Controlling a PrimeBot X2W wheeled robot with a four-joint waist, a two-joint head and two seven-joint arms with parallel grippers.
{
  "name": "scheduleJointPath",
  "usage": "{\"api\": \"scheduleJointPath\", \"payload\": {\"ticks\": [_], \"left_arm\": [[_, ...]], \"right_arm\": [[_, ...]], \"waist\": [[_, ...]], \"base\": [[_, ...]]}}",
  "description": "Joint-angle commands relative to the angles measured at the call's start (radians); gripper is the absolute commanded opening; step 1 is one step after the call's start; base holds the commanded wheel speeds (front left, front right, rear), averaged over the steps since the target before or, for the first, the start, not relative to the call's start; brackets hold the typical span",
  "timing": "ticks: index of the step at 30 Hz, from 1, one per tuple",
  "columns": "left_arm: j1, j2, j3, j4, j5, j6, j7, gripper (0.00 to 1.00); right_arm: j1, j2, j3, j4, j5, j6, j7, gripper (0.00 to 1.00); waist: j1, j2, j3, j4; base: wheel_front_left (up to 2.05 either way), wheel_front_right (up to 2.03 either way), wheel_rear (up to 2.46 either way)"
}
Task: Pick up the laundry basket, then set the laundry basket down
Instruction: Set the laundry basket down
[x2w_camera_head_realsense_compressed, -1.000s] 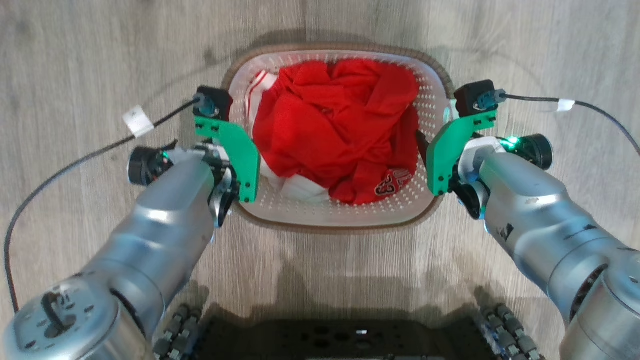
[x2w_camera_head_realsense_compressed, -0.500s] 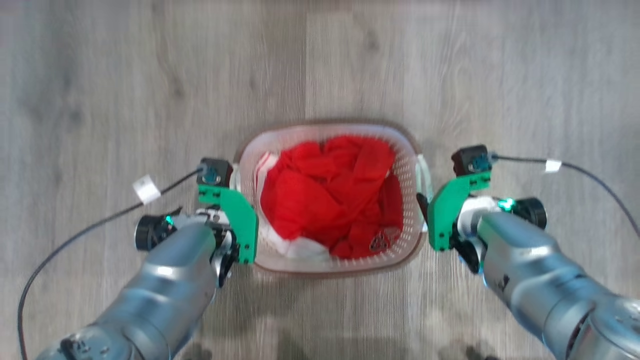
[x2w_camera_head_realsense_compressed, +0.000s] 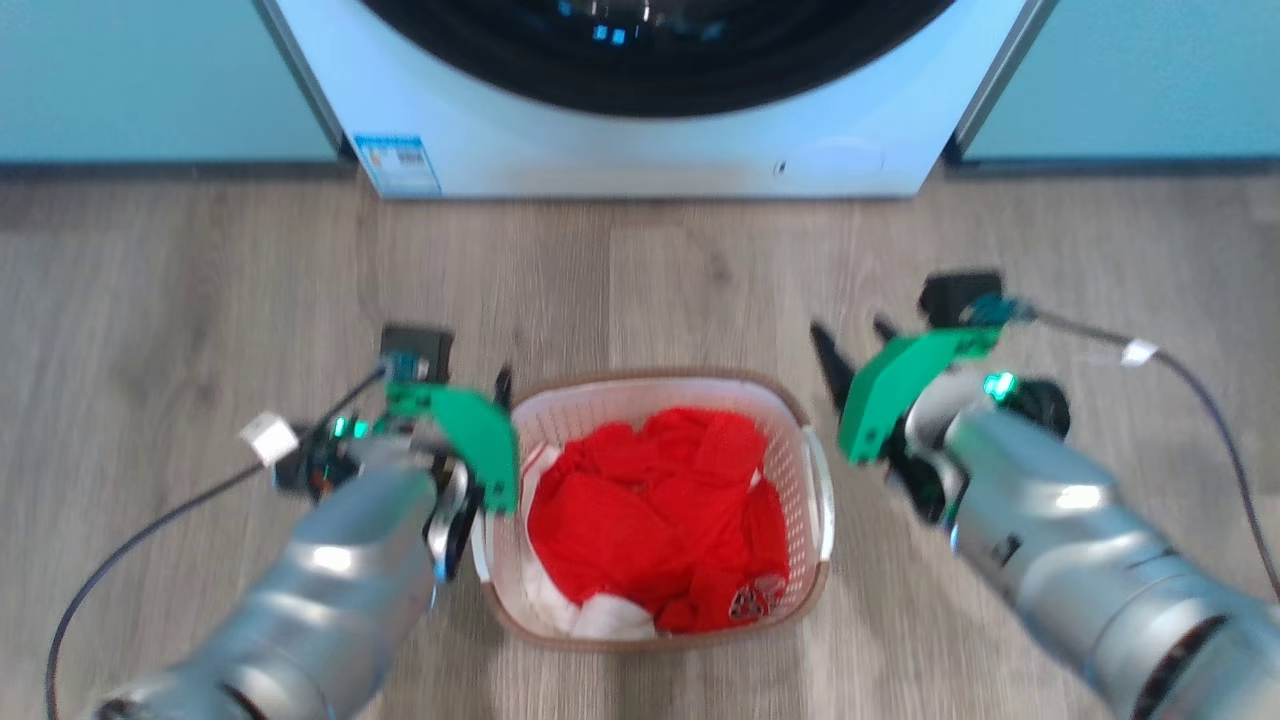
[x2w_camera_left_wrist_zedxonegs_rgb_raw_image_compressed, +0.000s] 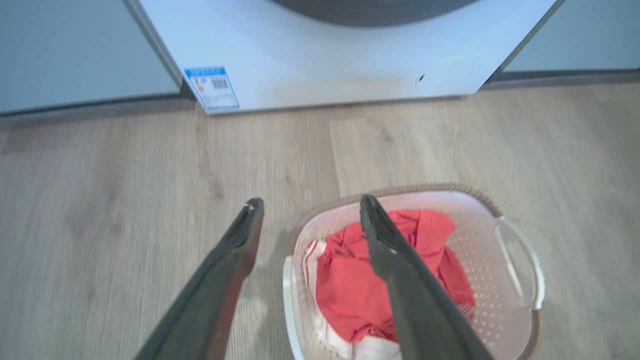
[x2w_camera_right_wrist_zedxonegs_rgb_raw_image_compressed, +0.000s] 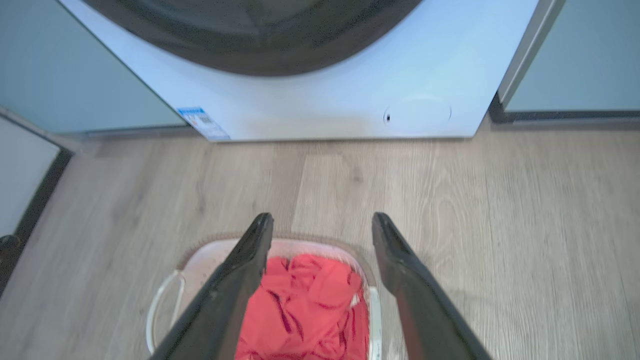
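Near unreadable label (x2w_camera_left_wrist_zedxonegs_rgb_raw_image_compressed: 211, 88), laundry basket (x2w_camera_head_realsense_compressed: 655, 385) rests — left end effector (x2w_camera_left_wrist_zedxonegs_rgb_raw_image_compressed: 311, 201), right end effector (x2w_camera_right_wrist_zedxonegs_rgb_raw_image_compressed: 322, 217) wide.

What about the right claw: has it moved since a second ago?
Yes. The camera tilted, but against the laundry basket the right claw has left the side handle, swinging out toward the washer.

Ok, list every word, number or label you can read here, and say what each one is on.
None can be read.
Blue sticker on the washer, lower left corner: small print and a code, too blurred.
Dark emblem on the red cloth in the basket: too blurred.
White cable tags: no print to be seen.
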Motion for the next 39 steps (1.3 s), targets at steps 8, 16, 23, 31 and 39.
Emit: {"api": "scheduleJointPath", "payload": {"ticks": [8,16,23,31,39], "left_arm": [[0.167,0.137,0.505,-0.569,0.423,0.147,-0.013,1.0],[0.473,0.044,0.861,-0.949,0.741,0.105,-0.013,1.0],[0.609,0.001,0.969,-1.1,0.87,0.052,-0.013,1.0],[0.717,-0.005,0.968,-1.097,0.907,0.02,-0.013,1.0],[0.752,-0.005,0.961,-1.117,0.911,0.005,-0.014,1.0]], "right_arm": [[0.203,-0.056,-0.517,-0.384,-0.453,0.007,-0.014,1.0],[0.526,0.028,-0.824,-0.818,-0.797,0.007,-0.014,1.0],[0.669,0.039,-0.866,-1.022,-0.868,0.007,-0.014,1.0],[0.798,0.04,-0.899,-1.115,-0.927,0.007,-0.014,1.0],[0.852,0.04,-0.925,-1.129,-0.957,0.007,-0.014,1.0]], "waist": [[0.0001,-0.0001,-0.133,-0.024],[0.0001,-0.0001,-0.18,-0.028],[0.0001,-0.0001,-0.197,-0.028],[0.0001,-0.0001,-0.21,-0.028],[0.0001,-0.0001,-0.209,-0.024]], "base": [[0.0,0.0,0.0],[0.0,0.0,0.0],[0.0,0.0,0.0],[0.0,0.0,0.0],[0.0,0.0,0.0]]}}
